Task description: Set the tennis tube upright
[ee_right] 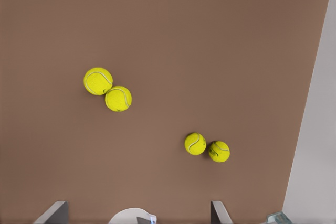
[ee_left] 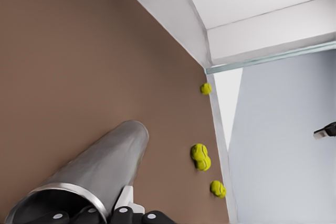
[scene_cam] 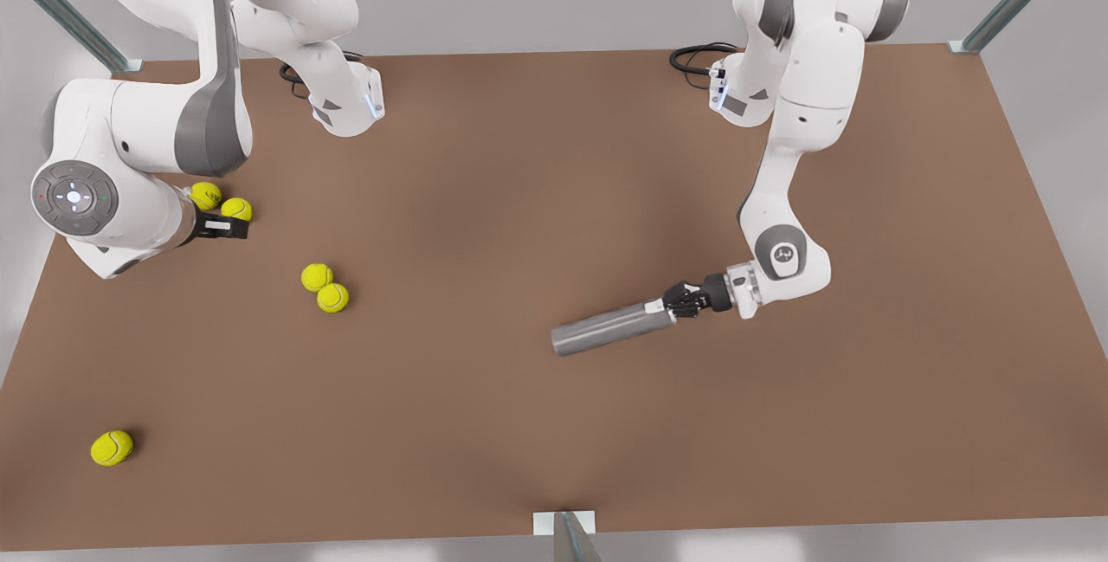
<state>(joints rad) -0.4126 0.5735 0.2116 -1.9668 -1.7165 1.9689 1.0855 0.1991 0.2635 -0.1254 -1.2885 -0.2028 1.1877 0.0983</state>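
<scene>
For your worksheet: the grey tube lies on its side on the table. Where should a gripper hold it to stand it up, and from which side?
Grip the tennis tube at its lighter-rimmed open end, coming in along its length from the front view's right. The left gripper is already there, shut on that rim. The right gripper waits by two balls.

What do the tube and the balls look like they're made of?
The tennis tube looks like brushed or satin metal: plain grey with soft highlights along its length and a lighter rim at the hollow end, though plastic is possible. The tennis balls look like matte yellow-green felt, with pale curved seams.
</scene>
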